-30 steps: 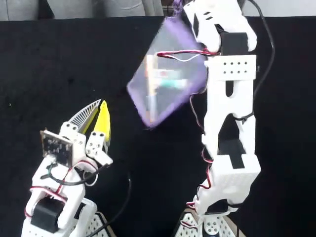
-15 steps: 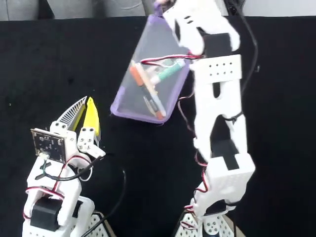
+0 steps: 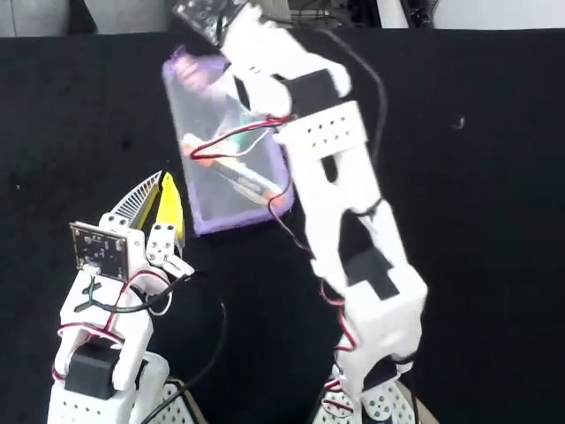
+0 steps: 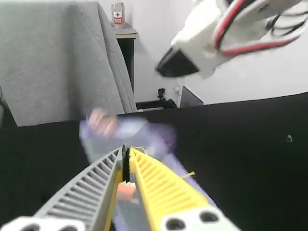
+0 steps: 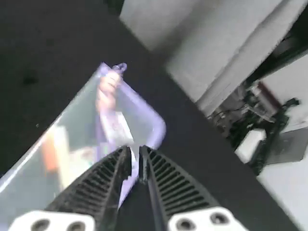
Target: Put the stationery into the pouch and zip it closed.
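A clear pouch (image 3: 221,146) with purple edging hangs tilted above the black table, with pens and other stationery (image 3: 237,174) lying inside it. My right gripper (image 3: 240,87) is shut on the pouch's purple strap; in the right wrist view its black fingertips (image 5: 134,151) pinch that strap, and the pouch (image 5: 67,144) hangs beyond them. My left gripper (image 3: 165,180), one finger yellow and one grey, is shut and holds nothing, low at the front left, just short of the pouch's lower corner. Past its tips (image 4: 126,152) the left wrist view shows the pouch (image 4: 144,135) close ahead.
The black table (image 3: 477,177) stretches free to the right of the right arm. Grey fabric (image 4: 53,62) hangs beyond the table's far edge. Red and black wires (image 3: 231,140) from the right arm cross in front of the pouch.
The right arm has swung the pouch from the upper middle to the left, toward the left gripper, and the pouch has turned as it went. The left arm has barely shifted.
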